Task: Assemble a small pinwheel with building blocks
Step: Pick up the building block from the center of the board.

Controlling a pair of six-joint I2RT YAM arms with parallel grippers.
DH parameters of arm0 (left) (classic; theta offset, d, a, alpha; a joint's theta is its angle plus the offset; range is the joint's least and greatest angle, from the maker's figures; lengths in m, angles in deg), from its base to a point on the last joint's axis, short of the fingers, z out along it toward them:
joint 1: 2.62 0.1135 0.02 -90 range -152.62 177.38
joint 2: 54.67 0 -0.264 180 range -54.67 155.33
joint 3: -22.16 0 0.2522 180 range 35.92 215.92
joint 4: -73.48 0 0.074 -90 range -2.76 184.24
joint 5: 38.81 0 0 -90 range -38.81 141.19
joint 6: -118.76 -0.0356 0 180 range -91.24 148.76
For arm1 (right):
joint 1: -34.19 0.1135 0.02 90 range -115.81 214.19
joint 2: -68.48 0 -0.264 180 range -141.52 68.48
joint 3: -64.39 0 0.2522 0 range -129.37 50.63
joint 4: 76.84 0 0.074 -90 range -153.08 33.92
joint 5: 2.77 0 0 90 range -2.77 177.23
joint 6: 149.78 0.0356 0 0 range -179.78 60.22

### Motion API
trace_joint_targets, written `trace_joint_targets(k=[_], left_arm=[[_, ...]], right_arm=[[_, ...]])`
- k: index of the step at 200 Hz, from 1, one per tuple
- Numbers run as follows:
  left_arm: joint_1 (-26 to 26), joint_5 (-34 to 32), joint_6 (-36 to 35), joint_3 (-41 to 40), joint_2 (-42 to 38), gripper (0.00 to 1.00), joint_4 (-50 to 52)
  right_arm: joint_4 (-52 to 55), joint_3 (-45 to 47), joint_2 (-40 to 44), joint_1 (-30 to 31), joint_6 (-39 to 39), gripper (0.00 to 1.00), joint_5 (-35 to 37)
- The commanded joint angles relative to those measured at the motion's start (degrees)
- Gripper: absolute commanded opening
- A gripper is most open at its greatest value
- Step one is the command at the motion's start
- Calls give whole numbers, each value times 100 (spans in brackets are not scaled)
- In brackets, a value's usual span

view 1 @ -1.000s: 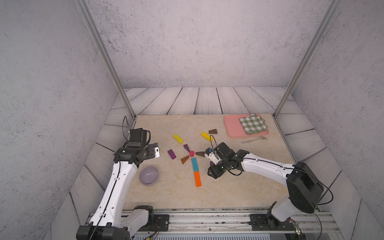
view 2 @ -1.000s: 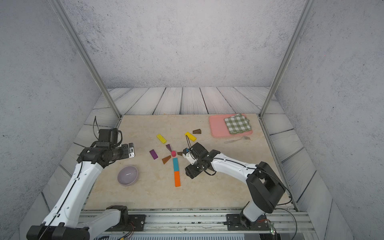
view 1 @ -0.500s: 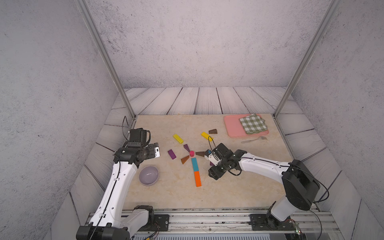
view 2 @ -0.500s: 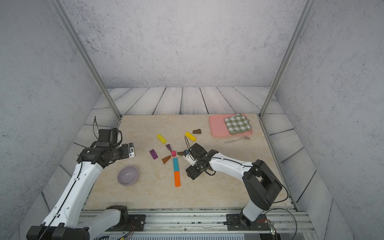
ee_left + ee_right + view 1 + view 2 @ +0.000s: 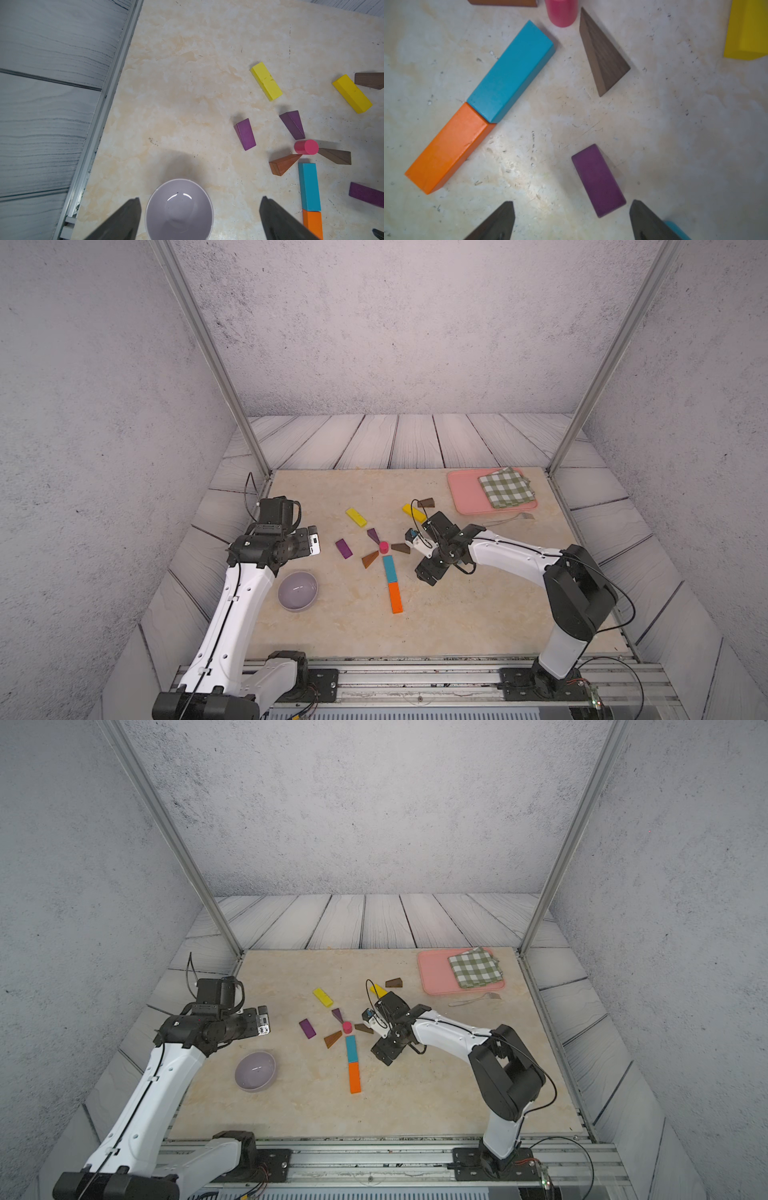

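Release is the news. In both top views the right jaws hang low over the counter, just beside the half-built pinwheel. They stand wider than a second ago, and the arm behind them has swung slightly inward. A pink cylinder serves as the hub, and a teal bar and orange bar lie end to end as the stick. Three blades lie near the hub: a purple wedge, an orange-brown wedge and a dark brown wedge. Two yellow bars lie apart, unused. The left jaws have not moved.

In the left wrist view, the left jaws are spread wide and empty above the lilac bowl.

In the right wrist view, the right jaws are parted and touch nothing. The dropped purple block lies flat on the counter just ahead of them. It is near the dark brown wedge and apart from the stick and the hub.

The block is released but probably not yet a blade, so it likely needs shifting toward the hub.

No brand or readable writing shows. A white tag by the left jaws bears marks too small to read.
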Motion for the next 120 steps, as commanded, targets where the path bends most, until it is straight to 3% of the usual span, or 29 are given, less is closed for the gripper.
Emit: trace_joint_targets(k=[1,18,75,120], left_arm=[[58,18,-69,-68,-67,96,-37],[59,26,-70,-66,-67,96,-49],[56,45,-78,-69,-36,96,-52],[60,37,-79,-64,-49,96,-49]], right_arm=[[322,-248,-491,-167,-328,88,-308],[532,-431,-704,-318,-314,86,-646],[844,-621,-1003,-415,-187,80,-671],[951,-676,-1116,-414,-104,66,-829]])
